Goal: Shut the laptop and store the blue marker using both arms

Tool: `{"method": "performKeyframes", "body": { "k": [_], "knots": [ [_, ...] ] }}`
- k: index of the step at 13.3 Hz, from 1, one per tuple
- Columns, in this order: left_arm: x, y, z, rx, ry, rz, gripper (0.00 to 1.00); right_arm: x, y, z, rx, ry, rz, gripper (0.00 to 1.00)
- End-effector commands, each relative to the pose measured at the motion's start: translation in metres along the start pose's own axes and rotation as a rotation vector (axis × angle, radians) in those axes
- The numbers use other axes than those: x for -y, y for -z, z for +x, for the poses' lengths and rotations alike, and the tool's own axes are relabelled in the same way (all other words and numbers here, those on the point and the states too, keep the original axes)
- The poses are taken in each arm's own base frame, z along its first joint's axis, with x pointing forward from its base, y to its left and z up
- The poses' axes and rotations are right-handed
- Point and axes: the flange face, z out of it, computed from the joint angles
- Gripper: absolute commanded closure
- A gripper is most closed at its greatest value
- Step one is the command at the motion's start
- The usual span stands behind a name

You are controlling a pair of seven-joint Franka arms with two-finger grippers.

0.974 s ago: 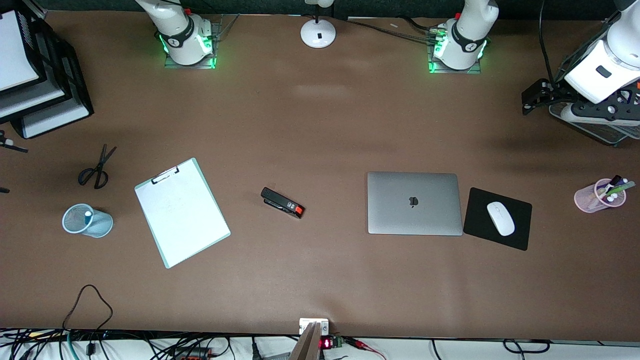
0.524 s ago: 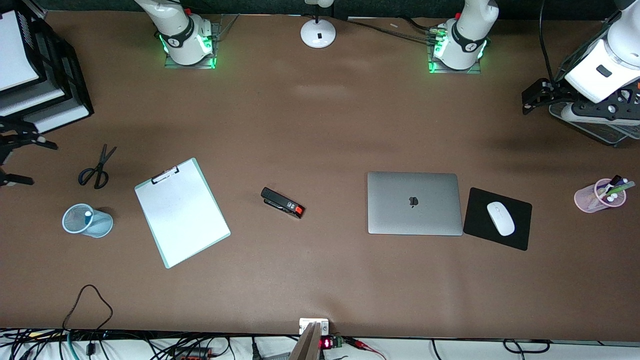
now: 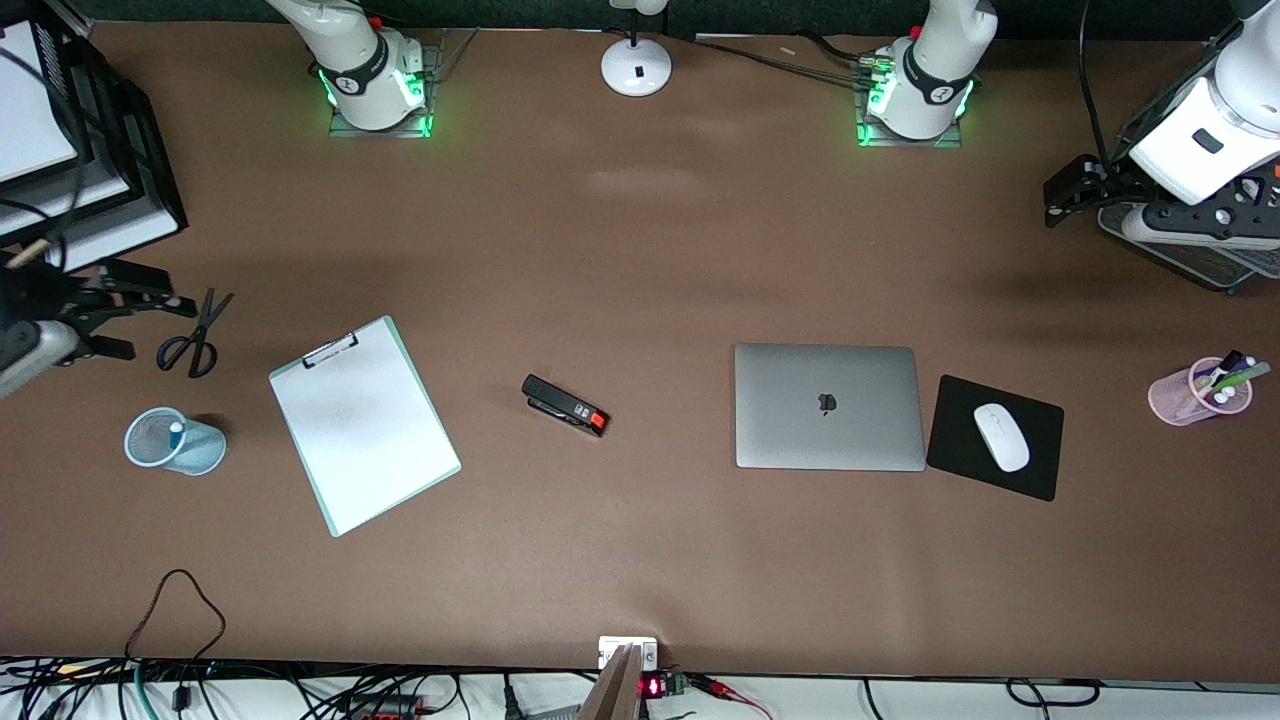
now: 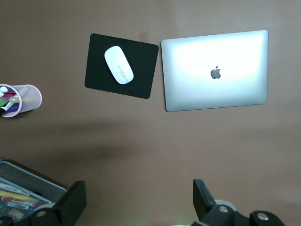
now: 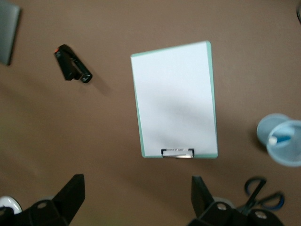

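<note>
**Operator:** Fingers (image 4: 201, 195) of the left gripper (image 3: 1052, 205), what state? And the right?

**Technician:** Both pairs stand wide apart and hold nothing. The same applies to the right gripper (image 3: 160, 325), whose fingers (image 5: 73, 190) frame bare counter (image 3: 640, 250).

**Operator:** Locate the task items.

**Technician:** The laptop (image 3: 828, 405) lies flat with its lid down, logo up, toward the left arm's end of the counter and midway between its long edges. The blue marker (image 3: 177, 430) stands in the light-blue mesh cup (image 3: 190, 450) near the counter edge at the right arm's end.

**Operator:** What has changed in the last second?

**Technician:** The right gripper has travelled in from that end's edge and now hangs over the counter beside the scissors (image 3: 193, 335). The left gripper has barely moved; it waits over the wire basket (image 3: 1190, 258) at the corner by its own end. Laptop and marker have not shifted. Judgement: both goals appear met, so this travel looks like repositioning, not a new grasp.

**Operator:** Obstructions?

**Technician:** None near either item. The mouse pad (image 3: 960, 450) with its mouse (image 3: 1001, 436) lies just beside the laptop. The stapler (image 3: 565, 405) and clipboard (image 3: 363, 425) sit between laptop and cup, well apart from both.
</note>
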Motion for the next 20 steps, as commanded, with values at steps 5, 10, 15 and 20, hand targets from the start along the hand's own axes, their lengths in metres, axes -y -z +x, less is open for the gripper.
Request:
{"method": "performKeyframes", "body": {
  "k": [5, 10, 15, 20],
  "knots": [
    [0.005, 0.005, -0.006, 0.011, -0.005, 0.016, 0.00, 0.007, -0.017, -0.021, 0.079, -0.480, -0.118, 0.00],
    [0.005, 0.005, -0.006, 0.013, -0.005, 0.016, 0.00, -0.016, 0.034, -0.055, 0.018, -0.540, -0.232, 0.00],
    [0.008, 0.004, -0.006, 0.015, 0.001, 0.015, 0.00, 0.006, 0.056, -0.056, -0.010, -0.482, -0.297, 0.00],
    [0.009, 0.004, -0.006, 0.015, 0.002, 0.015, 0.00, 0.007, 0.062, -0.075, -0.061, -0.480, -0.279, 0.00]
  ]
}}
